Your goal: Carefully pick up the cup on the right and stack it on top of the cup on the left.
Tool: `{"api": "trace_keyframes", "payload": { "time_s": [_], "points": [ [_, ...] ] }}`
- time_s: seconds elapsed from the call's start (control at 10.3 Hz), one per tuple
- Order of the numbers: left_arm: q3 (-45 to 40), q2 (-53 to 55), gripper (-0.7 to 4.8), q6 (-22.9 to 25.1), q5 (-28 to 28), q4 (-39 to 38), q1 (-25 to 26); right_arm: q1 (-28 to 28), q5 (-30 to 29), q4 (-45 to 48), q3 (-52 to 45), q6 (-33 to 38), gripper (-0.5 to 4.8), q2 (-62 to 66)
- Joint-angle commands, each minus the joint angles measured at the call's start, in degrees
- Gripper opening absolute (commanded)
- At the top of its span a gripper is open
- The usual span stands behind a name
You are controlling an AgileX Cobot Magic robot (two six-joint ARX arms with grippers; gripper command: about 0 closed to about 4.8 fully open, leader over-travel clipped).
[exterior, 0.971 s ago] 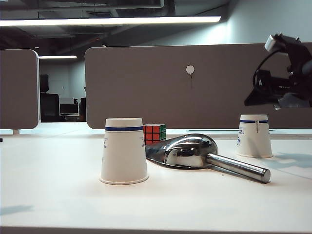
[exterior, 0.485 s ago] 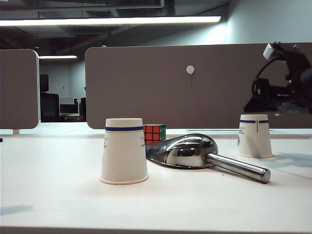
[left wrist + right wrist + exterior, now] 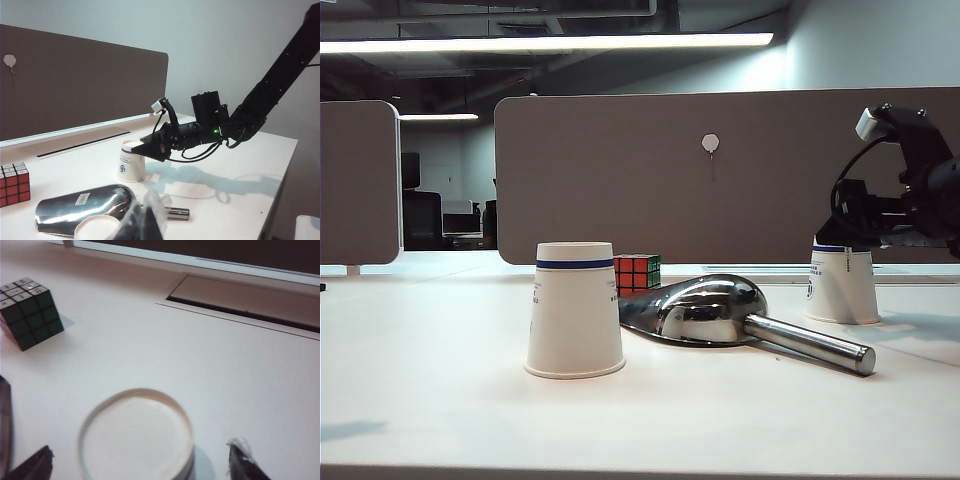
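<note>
Two white paper cups with blue bands stand upside down. The left cup (image 3: 575,310) is near the front; its round base (image 3: 96,229) shows just beside my left gripper (image 3: 146,220), whose fingers lie together, shut and empty. The right cup (image 3: 842,287) stands farther back. My right gripper (image 3: 852,215) hangs over its top, open. In the right wrist view the cup's base (image 3: 135,437) lies between the two fingertips (image 3: 31,466), which stand wide on either side without touching it. The left wrist view shows the right gripper (image 3: 150,149) at that cup (image 3: 131,164).
A shiny metal scoop (image 3: 720,308) with a long handle lies between the cups. A Rubik's cube (image 3: 637,272) sits behind it. A grey partition (image 3: 720,180) closes the back. A cable slot (image 3: 240,302) runs in the table behind the right cup.
The right gripper has come down and slightly left, from well above the right cup to its top. Cups, scoop and cube have not moved.
</note>
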Motion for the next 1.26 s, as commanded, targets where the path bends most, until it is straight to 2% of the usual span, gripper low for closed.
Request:
{"api": "trace_keyframes", "payload": {
  "time_s": [0.1,0.78,1.07,1.26],
  "points": [
    [0.2,0.0,-0.05,-0.1,0.3,0.6,-0.1,0.0,0.9,1.7,1.7,-0.2,4.53,0.5],
    [0.2,0.0,-0.05,-0.1,0.3,0.6,-0.1,0.0,0.7,1.3,5.9,-0.2,4.29,6.0],
    [0.2,0.0,-0.05,-0.1,0.3,0.6,-0.1,0.0,0.4,1.2,5.9,-0.2,3.22,6.0],
    [0.2,0.0,-0.05,-0.1,0.3,0.6,0.0,0.0,-1.2,1.3,5.9,-0.2,3.04,6.0]
  ]
}}
